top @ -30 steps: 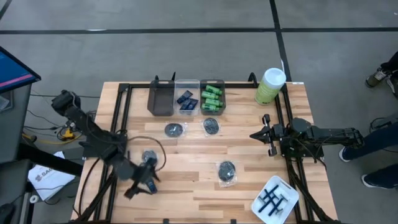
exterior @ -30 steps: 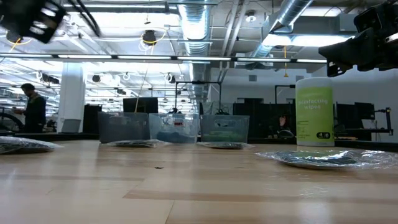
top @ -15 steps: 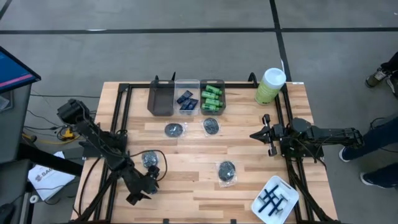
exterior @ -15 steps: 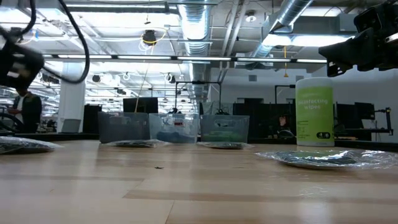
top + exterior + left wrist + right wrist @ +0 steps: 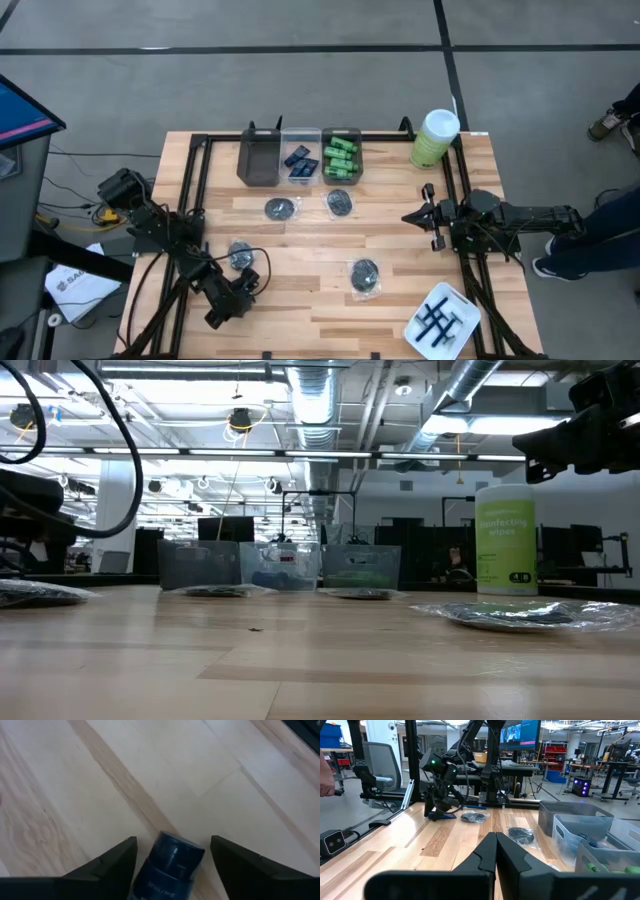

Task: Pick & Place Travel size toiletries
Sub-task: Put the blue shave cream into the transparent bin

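My left gripper (image 5: 241,291) is low over the near left part of the table, open. In the left wrist view its fingers (image 5: 173,840) stand on either side of a dark navy squeeze tube (image 5: 170,867), with a gap on each side. The tube lies on the wood; its round cap end (image 5: 178,849) points forward. My right gripper (image 5: 408,217) waits, shut, over the table's right side. Round dark crinkly packets lie on the wood (image 5: 241,255) (image 5: 364,275) (image 5: 280,208) (image 5: 341,203). Bins at the far edge hold navy tubes (image 5: 299,162) and green mini bottles (image 5: 341,158).
A dark grey bin (image 5: 258,160) stands on each side of the clear bin. The tall green canister (image 5: 435,138) stands at the far right corner. The white tray (image 5: 441,322) with blue razors sits at the near right. Black frame rails run along the table's left and right sides.
My left arm has come down from high above the table's left side until its gripper is low over the wood at the near left. The packets and my right arm have kept still.
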### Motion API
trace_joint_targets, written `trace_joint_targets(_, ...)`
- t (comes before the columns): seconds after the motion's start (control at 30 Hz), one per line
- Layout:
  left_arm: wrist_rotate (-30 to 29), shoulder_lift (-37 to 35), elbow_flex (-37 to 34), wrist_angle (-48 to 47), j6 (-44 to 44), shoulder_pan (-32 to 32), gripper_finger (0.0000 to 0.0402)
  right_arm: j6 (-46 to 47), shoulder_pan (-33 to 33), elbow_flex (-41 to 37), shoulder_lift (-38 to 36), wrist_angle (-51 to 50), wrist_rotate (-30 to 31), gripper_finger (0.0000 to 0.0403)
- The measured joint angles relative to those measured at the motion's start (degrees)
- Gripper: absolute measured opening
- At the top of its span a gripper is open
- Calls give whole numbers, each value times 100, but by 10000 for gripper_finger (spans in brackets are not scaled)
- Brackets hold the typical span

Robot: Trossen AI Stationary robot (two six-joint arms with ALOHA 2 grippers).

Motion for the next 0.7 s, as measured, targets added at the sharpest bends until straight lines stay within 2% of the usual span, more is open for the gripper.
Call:
trace_joint_targets(0.4,-3,-24,2,-8,7,6,125,-1,-1,0,0,0,2,0)
trace_joint_targets(0.53,26,-26,0,12,-19,4,122,1,-1,0,2,-1,0,0)
trace_joint_targets(0.7,83,-61,104,42,-35,166,146,-1,-1,-1,1,0,2,0)
